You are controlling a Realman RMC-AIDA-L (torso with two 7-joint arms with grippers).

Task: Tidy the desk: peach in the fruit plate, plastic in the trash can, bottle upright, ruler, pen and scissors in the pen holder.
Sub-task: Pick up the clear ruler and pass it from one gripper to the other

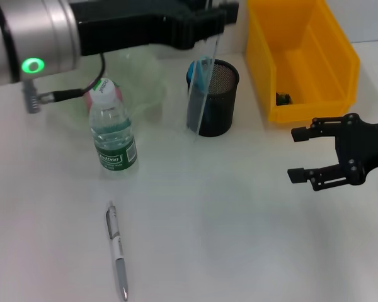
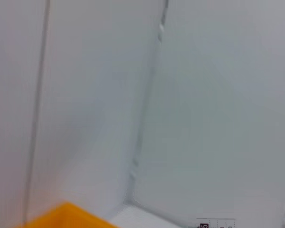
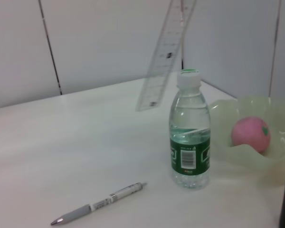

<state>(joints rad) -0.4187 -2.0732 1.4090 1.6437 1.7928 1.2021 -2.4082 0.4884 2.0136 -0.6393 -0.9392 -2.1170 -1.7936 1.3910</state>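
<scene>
My left gripper (image 1: 218,14) reaches in at the far side, shut on the top of a clear ruler (image 1: 201,88). The ruler hangs tilted in the air by the black mesh pen holder (image 1: 215,99), which holds blue-handled scissors (image 1: 199,70). The ruler also shows in the right wrist view (image 3: 165,54), clear of the table. The water bottle (image 1: 113,129) stands upright. The pink peach (image 3: 249,134) lies in the pale green fruit plate (image 3: 223,114). A silver pen (image 1: 116,248) lies on the table near me. My right gripper (image 1: 293,155) is open and empty at the right.
A yellow bin (image 1: 302,56) stands at the far right with a small dark item (image 1: 283,97) inside; its corner shows in the left wrist view (image 2: 69,216). The white table surface (image 1: 239,239) lies between the pen and my right gripper.
</scene>
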